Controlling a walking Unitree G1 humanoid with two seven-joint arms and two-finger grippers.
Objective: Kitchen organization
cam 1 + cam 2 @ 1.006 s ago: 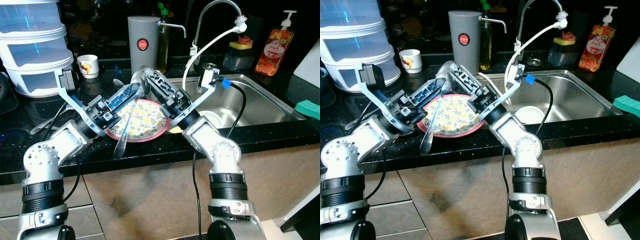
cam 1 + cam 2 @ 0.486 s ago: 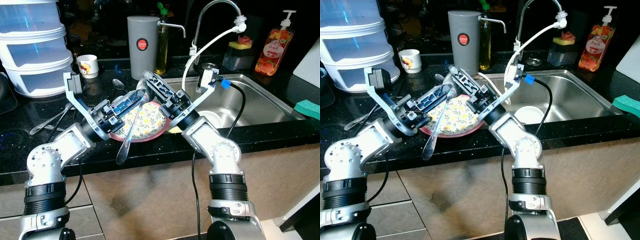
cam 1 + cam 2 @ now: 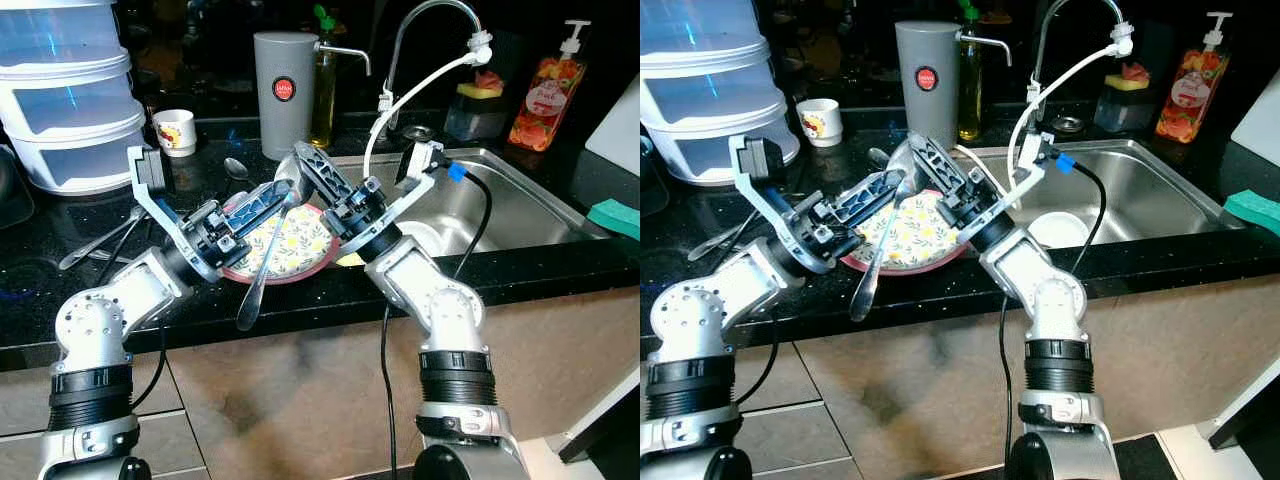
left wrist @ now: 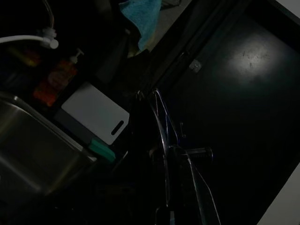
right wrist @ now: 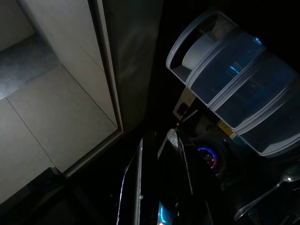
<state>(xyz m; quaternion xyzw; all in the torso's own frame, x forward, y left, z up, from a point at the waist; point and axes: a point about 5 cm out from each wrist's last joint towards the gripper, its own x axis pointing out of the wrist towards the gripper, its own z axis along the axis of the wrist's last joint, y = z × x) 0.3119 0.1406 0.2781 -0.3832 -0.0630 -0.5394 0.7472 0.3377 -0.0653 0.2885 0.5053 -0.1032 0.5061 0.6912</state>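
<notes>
Since a second ago the ladle (image 3: 262,262) has stayed at about the same height, its handle still hanging at a slant over the counter's (image 3: 60,300) front edge. Its bowl sits high between the two grippers, above the floral plate (image 3: 288,245) that lies on the counter just left of the sink (image 3: 500,195). Left gripper (image 3: 262,198) has its fingers pressed onto the handle's upper part. Right gripper (image 3: 312,165) meets the bowl from the other side; whether it pinches it I cannot tell. Behind stand a grey jug (image 3: 284,92), a small mug (image 3: 176,131), stacked tubs (image 3: 70,110) and a soap bottle (image 3: 547,95).
</notes>
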